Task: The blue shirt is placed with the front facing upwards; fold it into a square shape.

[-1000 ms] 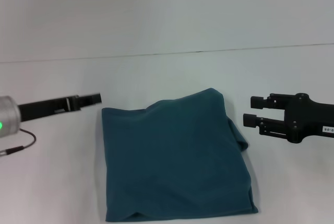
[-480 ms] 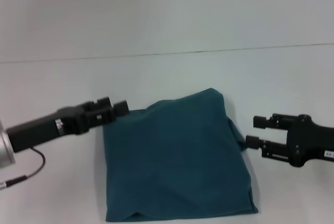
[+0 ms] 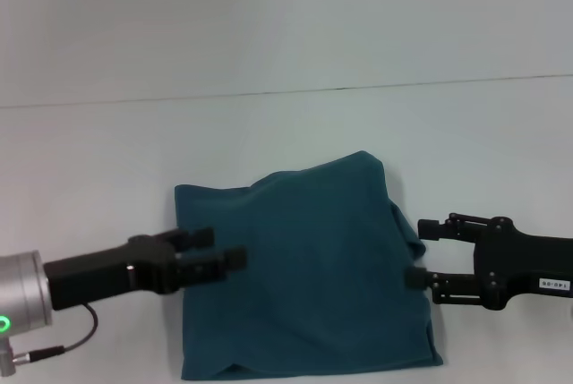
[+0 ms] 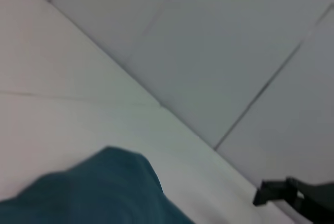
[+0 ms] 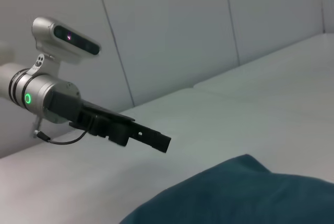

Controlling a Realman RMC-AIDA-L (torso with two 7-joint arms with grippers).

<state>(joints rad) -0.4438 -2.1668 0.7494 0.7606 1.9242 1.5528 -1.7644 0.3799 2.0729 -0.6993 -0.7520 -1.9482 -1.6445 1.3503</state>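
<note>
Shirt (image 3: 304, 268) lay near-square between the hands. Left hand (image 3: 224, 250) and right hand (image 3: 417, 253), fingers apart, flanked it. Next: probably grip opposite edges for a final fold.

The head view looks forward and down from above onto the white table (image 3: 295, 124), taking in the whole folded blue shirt (image 3: 304, 277) with an arm on either side of it. The left wrist view sits low beside the shirt (image 4: 99, 192), facing across it to the panelled wall (image 4: 224, 51) and the right gripper (image 4: 271, 195). The right wrist view, equally low, faces back across the shirt (image 5: 245, 192) at the left gripper (image 5: 156, 140).
</note>
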